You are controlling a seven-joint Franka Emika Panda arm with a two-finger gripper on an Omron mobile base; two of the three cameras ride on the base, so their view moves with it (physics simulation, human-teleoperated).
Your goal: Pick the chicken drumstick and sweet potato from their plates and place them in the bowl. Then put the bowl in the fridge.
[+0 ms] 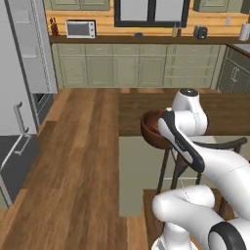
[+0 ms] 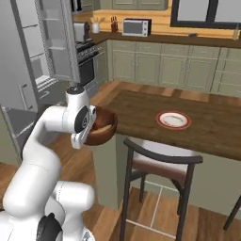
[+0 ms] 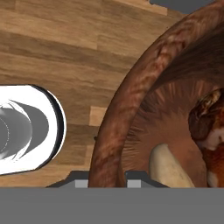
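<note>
My gripper (image 3: 107, 175) is pinched on the rim of the bowl (image 3: 131, 100), one finger tip on either side of the wall, and carries it in the air beside the left end of the surface (image 2: 207, 122), above the wooden floor (image 1: 73, 161). In the hand view the bowl's reddish-brown interior holds the chicken drumstick (image 3: 210, 131), golden-brown, against the far wall, and a pale tapered piece, apparently the sweet potato (image 3: 168, 168), just beside it on the bowl's floor. In the left base view the bowl (image 1: 152, 128) hangs at the near left corner of the surface, partly hidden by my arm; in the right base view the bowl (image 2: 104, 126) sits off the surface's left edge. The red-rimmed plate (image 2: 173, 119) lies bare near the middle of the surface. The fridge (image 2: 44, 42) stands to the left with its door swung open, well apart from the bowl. A stool (image 2: 162, 162) stands at the near edge of the surface.
</note>
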